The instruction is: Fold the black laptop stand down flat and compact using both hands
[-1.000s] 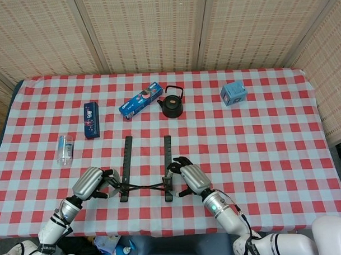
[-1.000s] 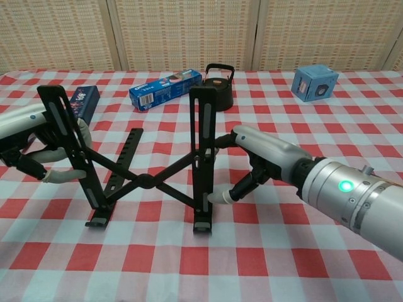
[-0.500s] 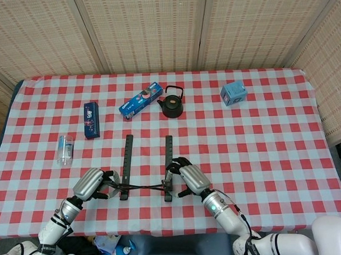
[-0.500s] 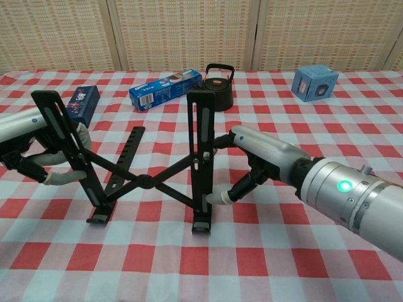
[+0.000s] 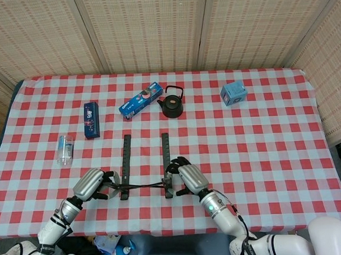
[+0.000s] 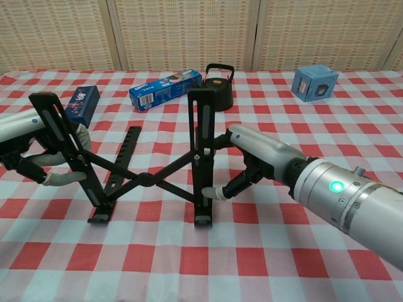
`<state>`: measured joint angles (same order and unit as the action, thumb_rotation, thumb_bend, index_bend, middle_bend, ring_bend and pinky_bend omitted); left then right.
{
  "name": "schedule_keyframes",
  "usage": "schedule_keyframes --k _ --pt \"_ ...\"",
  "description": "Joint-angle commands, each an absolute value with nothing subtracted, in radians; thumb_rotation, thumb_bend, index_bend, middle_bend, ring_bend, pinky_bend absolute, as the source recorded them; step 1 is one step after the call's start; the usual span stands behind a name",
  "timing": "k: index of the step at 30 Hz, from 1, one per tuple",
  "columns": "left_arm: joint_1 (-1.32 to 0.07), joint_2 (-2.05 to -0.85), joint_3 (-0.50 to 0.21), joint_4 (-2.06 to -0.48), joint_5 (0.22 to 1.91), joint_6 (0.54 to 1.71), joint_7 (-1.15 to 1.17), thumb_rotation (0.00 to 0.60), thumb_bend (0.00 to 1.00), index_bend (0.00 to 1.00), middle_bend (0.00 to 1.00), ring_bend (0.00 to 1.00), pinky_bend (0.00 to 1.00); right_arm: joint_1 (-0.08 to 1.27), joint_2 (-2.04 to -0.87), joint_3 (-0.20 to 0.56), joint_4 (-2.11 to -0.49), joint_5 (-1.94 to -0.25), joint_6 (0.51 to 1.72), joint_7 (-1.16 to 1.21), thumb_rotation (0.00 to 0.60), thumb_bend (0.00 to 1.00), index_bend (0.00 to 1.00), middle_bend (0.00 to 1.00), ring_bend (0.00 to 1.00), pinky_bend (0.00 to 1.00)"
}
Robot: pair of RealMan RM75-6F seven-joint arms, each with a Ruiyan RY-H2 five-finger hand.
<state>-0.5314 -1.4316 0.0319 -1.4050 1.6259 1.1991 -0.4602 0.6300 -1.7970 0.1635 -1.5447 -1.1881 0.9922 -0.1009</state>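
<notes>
Here, both hands' fingers (image 6: 234, 184) clasp the slotted bars (matte black) of the X-braced laptop stand (image 6: 148, 180).

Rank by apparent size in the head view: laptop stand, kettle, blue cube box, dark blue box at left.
1. laptop stand, clearly largest.
2. kettle.
3. blue cube box and dark blue box: one squat, one long and narrow, too close to rank.

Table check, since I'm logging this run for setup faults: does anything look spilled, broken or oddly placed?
Nothing stands out. The laptop stand is still raised on its crossed struts, with the left hand and right hand at its two uprights. The kettle sits upright; the toothpaste box and bottle simply lie flat.
</notes>
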Motion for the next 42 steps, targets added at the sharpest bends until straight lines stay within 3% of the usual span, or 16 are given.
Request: schedule_keyframes --k 1,14,25,28,32,35,38,42 --pt "-0.531 -1.431 0.033 -1.407 1.628 1.200 -0.459 0.600 0.33 0.59 0.97 0.88 0.93 0.629 -1.799 0.163 -1.546 -1.185 0.994 -0.108 0.600 0.22 0.58 0.33 0.14 0.07" --pt "-0.533 -1.422 0.034 -1.411 1.632 1.199 -0.461 0.600 0.33 0.59 0.97 0.88 0.93 0.623 -1.797 0.169 -1.556 -1.181 1.002 -0.113 0.600 0.30 0.62 0.37 0.16 0.08" --pt "-0.537 -1.407 0.037 -1.422 1.641 1.198 -0.454 0.599 0.33 0.57 0.97 0.88 0.93 0.619 -1.780 0.169 -1.574 -1.173 0.997 -0.115 0.600 0.30 0.64 0.37 0.16 0.08" --pt "-0.535 -1.401 0.037 -1.428 1.643 1.205 -0.452 0.527 0.32 0.52 0.96 0.86 0.93 0.618 -1.768 0.171 -1.591 -1.166 0.991 -0.116 0.600 0.28 0.62 0.34 0.16 0.08" --pt "-0.538 -1.381 0.044 -1.447 1.640 1.188 -0.439 0.359 0.32 0.40 0.86 0.79 0.92 0.623 -1.750 0.168 -1.609 -1.159 0.977 -0.127 0.600 0.23 0.50 0.30 0.16 0.08" --pt "-0.533 -1.376 0.046 -1.455 1.641 1.194 -0.430 0.304 0.32 0.35 0.76 0.71 0.91 0.625 -1.739 0.170 -1.624 -1.153 0.969 -0.128 0.600 0.18 0.36 0.25 0.14 0.08" --pt "-0.528 -1.366 0.049 -1.468 1.641 1.198 -0.418 0.247 0.32 0.30 0.61 0.57 0.88 0.624 -1.725 0.175 -1.643 -1.154 0.972 -0.122 0.600 0.13 0.24 0.21 0.11 0.08" --pt "-0.520 -1.347 0.049 -1.486 1.643 1.215 -0.415 0.238 0.32 0.25 0.42 0.38 0.71 0.621 -1.706 0.185 -1.669 -1.167 0.987 -0.108 0.600 0.10 0.14 0.17 0.09 0.08"
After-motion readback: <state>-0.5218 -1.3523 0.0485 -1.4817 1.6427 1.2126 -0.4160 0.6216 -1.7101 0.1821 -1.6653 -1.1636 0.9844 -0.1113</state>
